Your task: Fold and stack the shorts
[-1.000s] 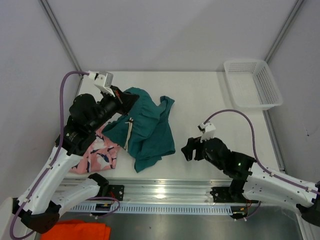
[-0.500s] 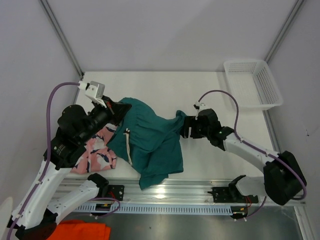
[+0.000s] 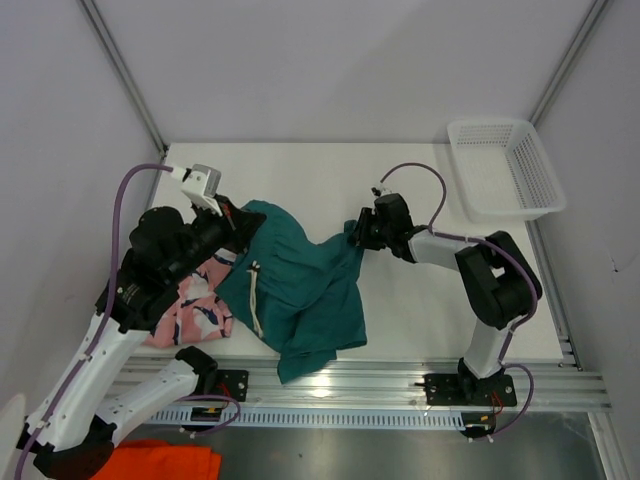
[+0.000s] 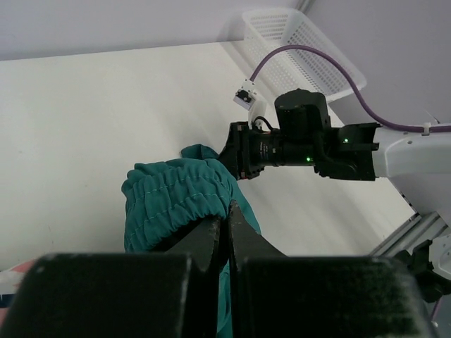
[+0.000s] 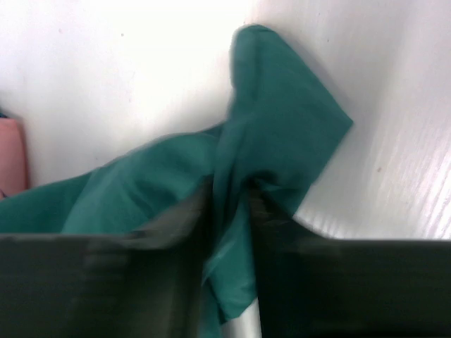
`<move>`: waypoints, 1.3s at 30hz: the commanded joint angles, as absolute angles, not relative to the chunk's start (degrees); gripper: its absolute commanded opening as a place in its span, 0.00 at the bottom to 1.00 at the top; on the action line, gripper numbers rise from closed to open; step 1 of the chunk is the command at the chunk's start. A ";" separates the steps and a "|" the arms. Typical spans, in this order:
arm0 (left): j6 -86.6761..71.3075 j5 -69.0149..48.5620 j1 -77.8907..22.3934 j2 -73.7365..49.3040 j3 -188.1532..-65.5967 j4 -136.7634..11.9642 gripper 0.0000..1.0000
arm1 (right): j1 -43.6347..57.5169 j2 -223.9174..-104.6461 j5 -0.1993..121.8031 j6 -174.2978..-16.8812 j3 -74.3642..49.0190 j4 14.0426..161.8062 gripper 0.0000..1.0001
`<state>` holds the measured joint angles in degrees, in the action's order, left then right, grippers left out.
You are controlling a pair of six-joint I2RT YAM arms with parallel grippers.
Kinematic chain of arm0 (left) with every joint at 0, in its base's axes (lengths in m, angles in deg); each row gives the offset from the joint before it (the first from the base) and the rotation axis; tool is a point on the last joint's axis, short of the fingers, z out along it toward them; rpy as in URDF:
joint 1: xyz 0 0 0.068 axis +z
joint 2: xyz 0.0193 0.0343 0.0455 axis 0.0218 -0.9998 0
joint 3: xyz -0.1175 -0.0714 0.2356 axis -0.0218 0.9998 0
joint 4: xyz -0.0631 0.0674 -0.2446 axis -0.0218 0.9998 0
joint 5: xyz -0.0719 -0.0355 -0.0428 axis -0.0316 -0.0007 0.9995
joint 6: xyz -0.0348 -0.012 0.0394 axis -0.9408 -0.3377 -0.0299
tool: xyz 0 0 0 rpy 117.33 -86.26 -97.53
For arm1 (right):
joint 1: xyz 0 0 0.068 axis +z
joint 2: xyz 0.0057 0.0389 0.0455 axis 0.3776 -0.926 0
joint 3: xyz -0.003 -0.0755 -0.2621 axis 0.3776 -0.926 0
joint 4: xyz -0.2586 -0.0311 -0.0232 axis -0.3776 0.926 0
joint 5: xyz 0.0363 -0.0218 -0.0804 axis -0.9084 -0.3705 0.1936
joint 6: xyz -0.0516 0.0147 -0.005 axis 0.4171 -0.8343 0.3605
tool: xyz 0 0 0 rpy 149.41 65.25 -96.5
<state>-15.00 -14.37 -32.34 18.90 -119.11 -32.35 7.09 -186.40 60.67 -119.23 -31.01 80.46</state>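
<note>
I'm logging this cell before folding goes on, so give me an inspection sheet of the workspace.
Surface: white table, no damage seen.
Job's things: teal shorts spread mid-table; pink shorts beside them, partly under the left arm.
Clutter: empty basket at the far right corner; orange cloth below the table's near edge.
Grippers: left fingers shut on the teal waistband; right fingers pinching another corner.
Cables: purple cables loop free above both arms.
Surroundings: grey walls; nothing else seen.

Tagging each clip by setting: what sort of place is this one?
Probably a robotics lab test cell, not a home: a white table enclosed by plain grey panels, a left arm and right arm bolted to a metal rail, and a white mesh basket.
</note>
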 commanded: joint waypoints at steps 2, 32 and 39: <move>-15.87 -23.10 -32.19 17.14 -121.41 -30.77 0.00 | 6.03 -188.58 66.31 -122.26 -27.14 75.81 0.08; -31.43 -13.65 -21.02 -0.21 -110.55 -37.00 0.99 | 14.45 -152.56 75.64 -114.25 -37.66 109.65 0.62; -32.75 -10.50 -22.69 4.13 -94.46 -43.31 0.99 | 18.95 -153.33 78.46 -117.86 -44.36 106.94 0.54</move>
